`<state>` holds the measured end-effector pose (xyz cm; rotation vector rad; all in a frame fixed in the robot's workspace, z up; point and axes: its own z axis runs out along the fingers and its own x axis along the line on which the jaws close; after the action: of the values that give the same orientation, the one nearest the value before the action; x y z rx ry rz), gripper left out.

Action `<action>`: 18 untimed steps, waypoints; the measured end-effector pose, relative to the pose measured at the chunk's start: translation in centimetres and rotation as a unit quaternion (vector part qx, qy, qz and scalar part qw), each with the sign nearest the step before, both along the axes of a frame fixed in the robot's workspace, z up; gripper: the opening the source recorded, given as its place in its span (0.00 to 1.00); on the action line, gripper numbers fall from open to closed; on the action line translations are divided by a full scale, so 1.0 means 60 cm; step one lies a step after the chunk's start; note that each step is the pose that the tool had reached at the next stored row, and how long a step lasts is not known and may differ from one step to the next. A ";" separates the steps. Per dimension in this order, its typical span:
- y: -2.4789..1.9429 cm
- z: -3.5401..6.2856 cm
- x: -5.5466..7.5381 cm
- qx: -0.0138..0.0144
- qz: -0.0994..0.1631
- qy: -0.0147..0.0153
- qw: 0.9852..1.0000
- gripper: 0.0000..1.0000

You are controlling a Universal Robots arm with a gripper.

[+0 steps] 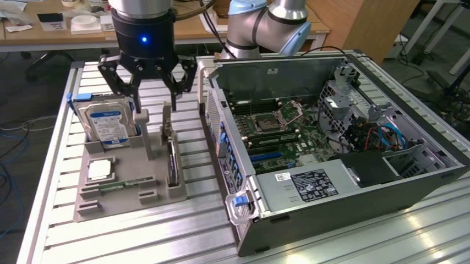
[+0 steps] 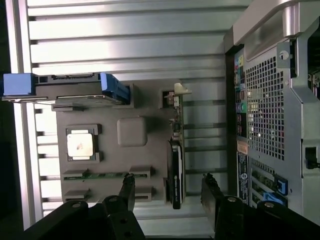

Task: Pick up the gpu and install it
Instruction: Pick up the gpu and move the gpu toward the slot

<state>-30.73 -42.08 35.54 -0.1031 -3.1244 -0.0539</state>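
Note:
The gpu (image 1: 170,160) is a thin dark card standing on edge in a slot of the grey holder (image 1: 118,204), on the side nearest the computer case. My gripper (image 1: 156,105) hangs open above the holder's back part, over the card's far end, with nothing between its fingers. In the wrist view the gpu (image 2: 175,176) shows edge-on as a narrow black strip. It lies in the gap of the gripper (image 2: 169,186), closer to one black finger (image 2: 210,189) than to the other. I cannot tell how high the fingertips stand above the card.
The holder also carries a silver, blue-labelled hard drive (image 1: 109,125) standing upright, a square processor chip (image 1: 99,169) and a slim green memory stick (image 1: 118,186). The open computer case (image 1: 411,181) stands close on the exterior view's right, motherboard exposed. All sit on a slatted metal table (image 1: 147,236).

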 end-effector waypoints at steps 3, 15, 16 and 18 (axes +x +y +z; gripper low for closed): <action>0.0000 -0.004 0.000 0.000 0.000 0.000 1.000 0.65; 0.0000 -0.020 0.000 0.000 0.000 -0.002 1.000 0.65; 0.0000 -0.022 0.000 0.000 0.000 -0.002 1.000 0.65; 0.0000 -0.024 0.000 0.000 0.000 -0.003 1.000 0.65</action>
<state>-30.74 -42.08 34.08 -0.1032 -3.1303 -0.0544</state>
